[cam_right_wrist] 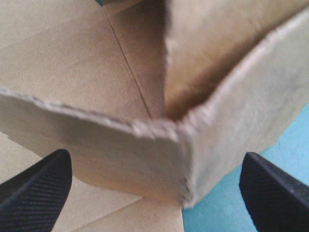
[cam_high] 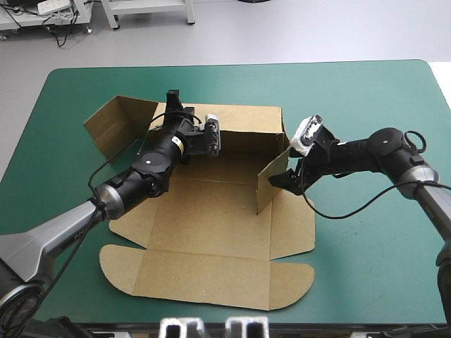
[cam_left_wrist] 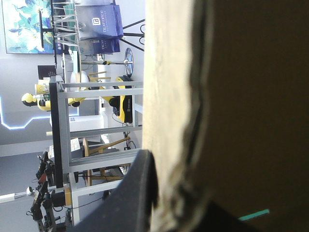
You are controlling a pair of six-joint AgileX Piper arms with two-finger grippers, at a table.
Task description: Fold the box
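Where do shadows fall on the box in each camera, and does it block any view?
High view: the box is evenly lit, with soft shade beside its raised walls. Left wrist view: it blocks over half the scene, broad face dark, edge bright. Right wrist view: only its inner corner lies in deep shadow.

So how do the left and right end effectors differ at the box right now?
The left end effector is shut on the far wall of the box; the right end effector stands open, a raised corner of board between its fingers. The left one sits at the far wall's left end, the right one by the upright right-hand wall. Both are at raised walls.
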